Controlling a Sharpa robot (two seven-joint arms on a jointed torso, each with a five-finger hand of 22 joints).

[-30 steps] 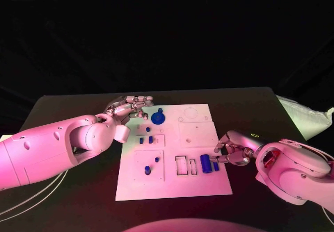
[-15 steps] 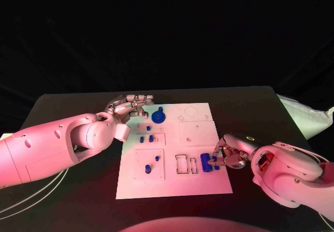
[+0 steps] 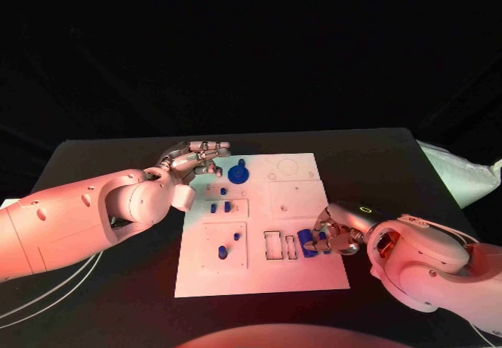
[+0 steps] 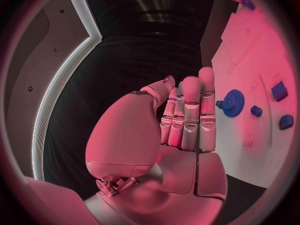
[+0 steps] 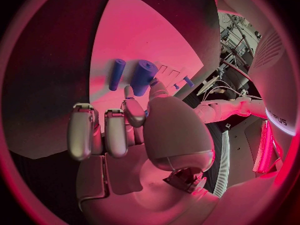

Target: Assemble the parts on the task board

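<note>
The white task board (image 3: 298,196) lies mid-table. My left hand (image 3: 196,157) hovers at its far left corner, fingers straight and side by side, holding nothing; the blue gear (image 3: 239,174) stands just beside it, and the gear (image 4: 233,103) lies past the fingertips (image 4: 190,87). My right hand (image 3: 335,235) sits at the board's right edge. Its thumb tip (image 5: 157,90) reaches the near end of a thick blue cylinder (image 5: 142,77) lying on the board, with a thin blue peg (image 5: 116,74) next to it. Whether the thumb touches the cylinder (image 3: 307,241) is unclear.
Small blue pieces stand in the board's left plates (image 3: 219,209), (image 3: 222,253). Two empty rectangular slots (image 3: 281,247) lie left of the cylinder. A white bag (image 3: 457,174) sits off the table's right side, and white cables (image 3: 42,301) hang at the front left.
My right hand has crept left over the board's right edge, closing on the thick blue cylinder. The left hand has hardly moved.
</note>
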